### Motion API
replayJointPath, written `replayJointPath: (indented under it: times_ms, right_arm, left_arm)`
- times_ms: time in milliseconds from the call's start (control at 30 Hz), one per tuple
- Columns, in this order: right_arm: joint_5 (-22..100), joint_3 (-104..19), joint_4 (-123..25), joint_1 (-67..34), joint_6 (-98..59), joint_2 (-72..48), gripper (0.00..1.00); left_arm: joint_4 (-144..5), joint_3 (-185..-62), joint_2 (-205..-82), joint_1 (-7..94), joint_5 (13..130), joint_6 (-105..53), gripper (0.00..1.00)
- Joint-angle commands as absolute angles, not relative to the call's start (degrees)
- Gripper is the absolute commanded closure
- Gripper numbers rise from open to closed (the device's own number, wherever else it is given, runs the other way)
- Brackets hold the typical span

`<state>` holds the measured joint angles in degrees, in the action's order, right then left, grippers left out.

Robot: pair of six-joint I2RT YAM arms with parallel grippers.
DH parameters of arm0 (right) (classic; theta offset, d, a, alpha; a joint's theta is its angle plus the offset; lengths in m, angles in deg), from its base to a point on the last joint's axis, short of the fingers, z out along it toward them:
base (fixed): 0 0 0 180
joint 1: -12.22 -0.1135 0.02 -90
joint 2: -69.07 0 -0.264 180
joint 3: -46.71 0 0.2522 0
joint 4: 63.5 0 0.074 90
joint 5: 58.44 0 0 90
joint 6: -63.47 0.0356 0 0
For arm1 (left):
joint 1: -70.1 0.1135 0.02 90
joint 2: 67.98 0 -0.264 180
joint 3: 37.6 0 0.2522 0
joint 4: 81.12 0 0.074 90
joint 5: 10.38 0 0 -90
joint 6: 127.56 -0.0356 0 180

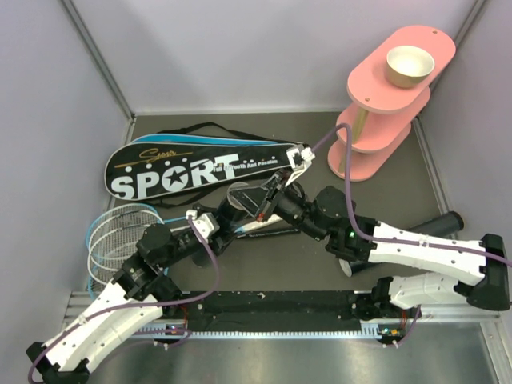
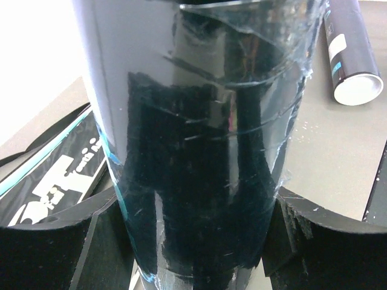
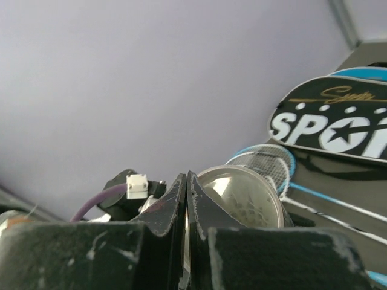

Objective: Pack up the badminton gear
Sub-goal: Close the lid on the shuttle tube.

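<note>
I am holding the glossy black cylinder tube [image 2: 199,121] in my left gripper [image 2: 193,241]. Its jaws are standing wide around the tube's round body, one padded finger on each side, and the tube is filling most of the left wrist view. From above it is sitting over the middle of the dark table [image 1: 320,264], just in front of the black racket bag lettered SPORT [image 1: 184,168].

The tube's long axis is running from my left gripper toward my right arm, so its open mouth [image 3: 242,196] is facing my right gripper [image 3: 186,202]. That gripper is pinched fully together. A pale sliver is showing in the slit, too thin to name, so I am not claiming it is holding anything. The mouth is lying just beyond those fingertips and a little to their right, near them but, as far as I can tell, apart. What is inside the tube I cannot tell.

I am judging that anything going in must travel along that axis, and my right arm is the one placed to do it.

Further out, the thin blue-framed rackets [image 1: 120,232] are lying beside my left arm. A second black tube with a white end [image 2: 354,84] is lying on the table by my right forearm, so the right arm is nearer to it. The pink three-tier stand [image 1: 384,104] is standing in the far right corner.
</note>
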<state>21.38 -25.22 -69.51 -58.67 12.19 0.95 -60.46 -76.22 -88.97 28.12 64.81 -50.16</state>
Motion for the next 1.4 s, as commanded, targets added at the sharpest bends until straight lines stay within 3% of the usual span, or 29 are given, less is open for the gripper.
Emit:
replayJointPath:
  times_ms: [0,133,300,533,633,833,967,1133,1233,1300,1367]
  right_arm:
    - [8.4,-19.9,-43.6,-64.4,5.9,-7.0,1.00]
    - [5.3,-24.5,-39.5,-64.3,-2.1,-6.1,1.00]
    - [12.0,-32.3,-28.4,-63.5,-16.7,-8.9,0.98]
    - [13.7,-29.5,-30.7,-63.2,-10.3,-7.8,1.00]
    - [11.0,-35.5,-27.7,-62.6,-9.7,0.2,0.92]
    - [-6.6,-47.6,-10.4,-60.6,-10.5,11.5,0.60]
    - [-6.4,-44.6,-5.2,-55.4,-5.2,19.1,0.46]
    - [-14.2,-39.8,2.6,-54.0,5.6,26.7,0.43]
    - [-20.9,-39.7,10.1,-54.0,12.6,31.4,0.34]
    - [-18.3,-37.5,7.2,-54.0,11.2,37.1,0.23]
    - [-8.7,-34.0,1.0,-54.1,3.7,40.7,0.06]
  left_arm:
    - [-74.1,-78.8,-90.7,26.9,62.8,-47.3,1.00]
    - [-71.4,-80.9,-93.9,26.9,63.5,-46.3,1.00]
    - [-67.5,-83.0,-97.8,27.0,64.0,-47.7,1.00]
    - [-66.6,-87.0,-101.1,27.0,61.0,-42.7,1.00]
    - [-66.0,-88.8,-104.5,26.9,58.8,-40.6,1.00]
    - [-66.8,-93.4,-115.2,18.4,68.1,-37.6,1.00]
    - [-66.7,-99.7,-126.1,7.6,77.5,-39.1,0.99]
    - [-66.7,-110.1,-141.5,6.2,81.2,-35.4,1.00]
    - [-70.9,-110.7,-143.8,6.1,79.9,-34.2,1.00]
    - [-72.6,-109.3,-143.5,6.1,79.9,-33.0,1.00]
    - [-73.4,-108.8,-142.3,6.3,80.2,-30.5,1.00]
